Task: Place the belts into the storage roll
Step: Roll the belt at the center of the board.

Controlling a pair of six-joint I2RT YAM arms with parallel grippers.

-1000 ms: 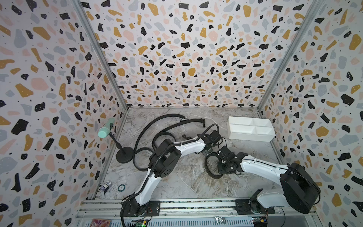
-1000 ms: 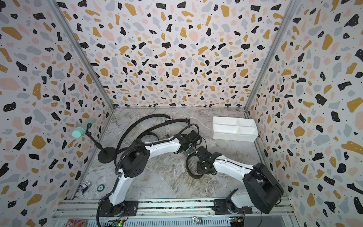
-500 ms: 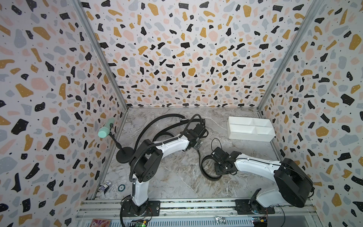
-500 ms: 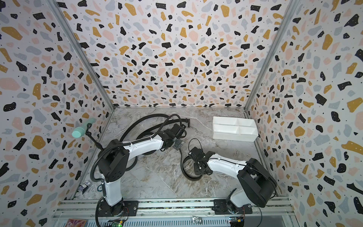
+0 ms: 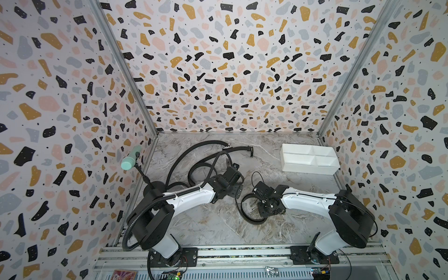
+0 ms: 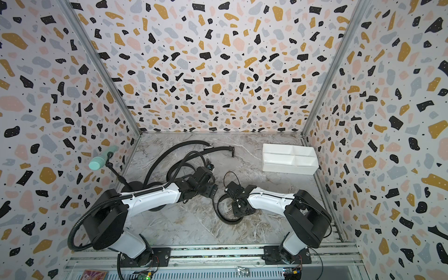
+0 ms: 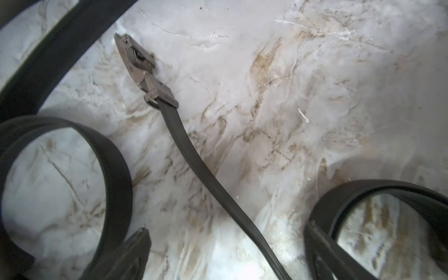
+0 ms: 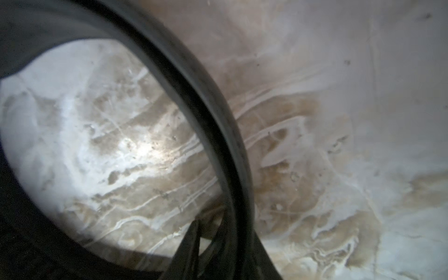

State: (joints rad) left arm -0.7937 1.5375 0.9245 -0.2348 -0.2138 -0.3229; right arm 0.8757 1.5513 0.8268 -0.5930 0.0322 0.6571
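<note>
Two arms of mine reach in from the near edge of the grey marbled bench point(image 5: 213, 230). My right pincer point(image 5: 264, 202) points down over a coiled black strap belt point(image 5: 249, 219) lying about midway across the bench. In the right wrist view its loop sweeps close past one of my fingertips point(image 8: 191, 237), and I cannot tell how far these jaws stand apart or whether they have hold of it.

Just beside it, toward the left edge, my left pincer point(image 7: 226, 228) is spread wide and grips nothing. A narrow black belt with a grey metal buckle point(image 7: 194, 150) runs loose between its fingers. I cannot tell which strap in the top views this one is.

Farther back, a long black arcing belt point(image 5: 194, 148) curves toward the far edge. By the far right corner sits the white plastic compartment tray point(image 5: 310, 167), well apart from the belts on the bench.
</note>
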